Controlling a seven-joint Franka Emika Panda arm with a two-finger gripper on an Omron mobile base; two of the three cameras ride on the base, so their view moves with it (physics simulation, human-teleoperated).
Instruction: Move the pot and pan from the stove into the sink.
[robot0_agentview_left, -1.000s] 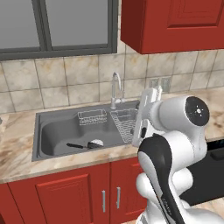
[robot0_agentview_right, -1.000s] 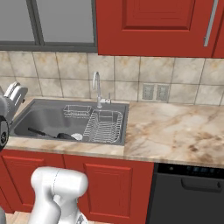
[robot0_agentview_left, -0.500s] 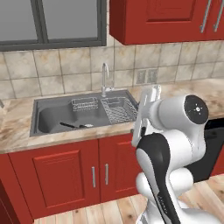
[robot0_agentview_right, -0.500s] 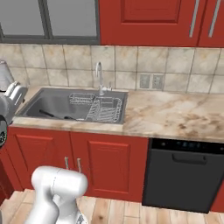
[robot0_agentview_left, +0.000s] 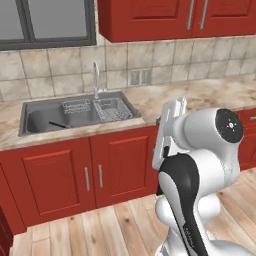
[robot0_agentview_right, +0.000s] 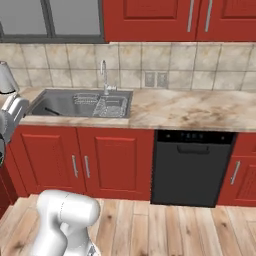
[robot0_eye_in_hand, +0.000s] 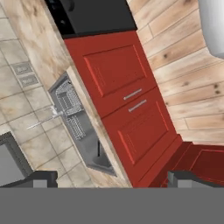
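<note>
Sink (robot0_agentview_left: 60, 117): stainless basin set in beige marble bench (robot0_agentview_left: 200, 97), at about 10 o'clock of left base view; also seen in right base view (robot0_agentview_right: 65, 104) and, rolled sideways, in hand view (robot0_eye_in_hand: 89, 144). Chrome faucet (robot0_agentview_left: 96, 77) upright at rear rim. Two wire racks (robot0_agentview_left: 111, 108) in right half of basin, side by side.

Pan (robot0_agentview_left: 41, 120): dark, shallow, lying in left half of basin, thin black handle (robot0_agentview_left: 57, 124) pointing toward 9 o'clock; body hard to separate from grey basin floor. In hand view handle (robot0_eye_in_hand: 99, 150) visible as short dark bar.

End effector (robot0_eye_in_hand: 109, 179): fingers (robot0_eye_in_hand: 41, 178) wide apart at lower edge of hand view, nothing between them, well apart from sink.

Surroundings: red base cabinets (robot0_agentview_left: 85, 175) under bench, red wall cabinets (robot0_agentview_right: 150, 20) above, tiled backsplash (robot0_agentview_right: 200, 77) with twin outlet (robot0_agentview_right: 155, 79), black dishwasher (robot0_agentview_right: 192, 167) at 3 o'clock of sink, window (robot0_agentview_left: 45, 22) above sink, wood plank floor (robot0_agentview_right: 175, 230).
</note>
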